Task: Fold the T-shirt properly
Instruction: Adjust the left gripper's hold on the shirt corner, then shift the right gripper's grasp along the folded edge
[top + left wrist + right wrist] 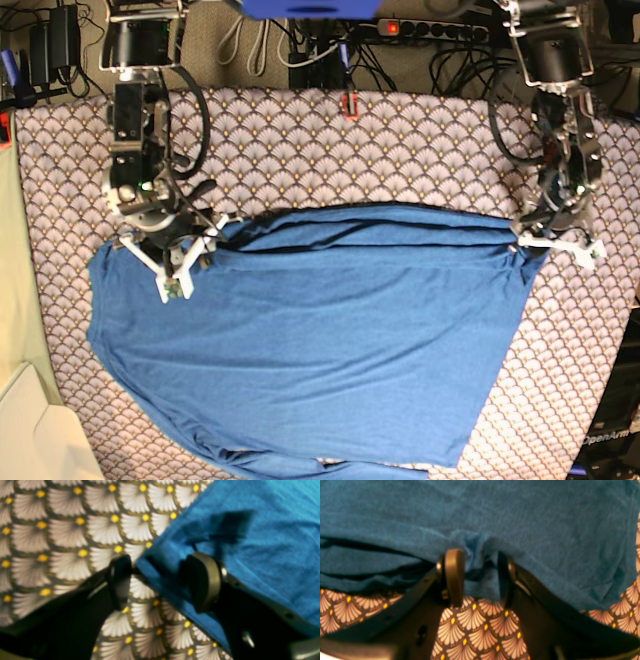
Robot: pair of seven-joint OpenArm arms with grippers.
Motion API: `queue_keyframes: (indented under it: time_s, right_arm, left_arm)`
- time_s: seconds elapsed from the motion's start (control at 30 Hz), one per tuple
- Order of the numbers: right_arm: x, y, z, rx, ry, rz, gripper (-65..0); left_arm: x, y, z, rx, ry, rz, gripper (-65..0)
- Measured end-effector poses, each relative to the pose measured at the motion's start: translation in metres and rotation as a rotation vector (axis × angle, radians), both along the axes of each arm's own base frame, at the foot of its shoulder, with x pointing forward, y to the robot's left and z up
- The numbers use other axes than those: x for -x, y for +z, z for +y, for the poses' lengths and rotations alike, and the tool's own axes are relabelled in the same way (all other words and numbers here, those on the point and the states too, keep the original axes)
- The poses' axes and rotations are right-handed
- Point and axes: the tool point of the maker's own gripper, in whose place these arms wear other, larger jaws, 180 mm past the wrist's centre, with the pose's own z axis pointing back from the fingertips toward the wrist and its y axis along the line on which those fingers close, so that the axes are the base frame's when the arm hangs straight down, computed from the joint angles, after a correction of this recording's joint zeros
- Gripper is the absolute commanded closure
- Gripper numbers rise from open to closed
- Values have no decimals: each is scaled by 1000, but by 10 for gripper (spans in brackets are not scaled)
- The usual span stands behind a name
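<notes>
While the big blue T-shirt (pixel 320 340) is lying spread out on the table (pixel 400 150), two robot hands are sitting at its top edge, one at each end of the fold.

The left hand (pixel 160 580) is standing partly open. A corner of the shirt is poking into the gap between its two fingers, and one finger (pixel 202 580) is lying on top of the blue cloth. The other finger is hanging over the table cloth (pixel 67 530), just beside the shirt corner. The fingers are not pinching the shirt.

The right hand (pixel 480 577) is standing partly open too. A small bump of bunched blue cloth is sitting between its fingers (pixel 454 575), just past the tips. The fingers are not squeezing it. Under this hand the shirt edge is lying in a few layers, with the patterned cloth showing below.

The rest of the shirt is reaching away from both hands, toward the front of the table.
</notes>
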Motion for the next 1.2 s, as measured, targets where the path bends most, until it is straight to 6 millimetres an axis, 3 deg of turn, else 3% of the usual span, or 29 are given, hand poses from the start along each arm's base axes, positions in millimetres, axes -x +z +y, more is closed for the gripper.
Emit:
queue_keyframes:
  time_s: [0.1, 0.3, 0.37, 0.53, 0.57, 1.2]
  right_arm:
    - [5, 1, -2, 12, -4, 20, -237]
    - [8, 26, -1, 19, 1, -52, -237]
    - [14, 28, -2, 26, 0, -49, -237]
    - [20, 48, -2, 39, 0, -84, -237]
    - [23, 50, -2, 41, 1, -86, -237]
    - [49, 34, -3, 47, -1, -17, -238]
  left_arm:
    - [0, -6, 2, 0, 8, 4, -367]
    - [-5, -8, 6, 4, 23, -4, -358]
    - [-5, -9, 6, 2, 24, -3, -302]
    - [-1, -12, 8, 5, 31, 12, -27]
    - [-1, -13, 8, 7, 32, 11, 0]
    - [13, -4, 0, 6, -1, 18, -5]
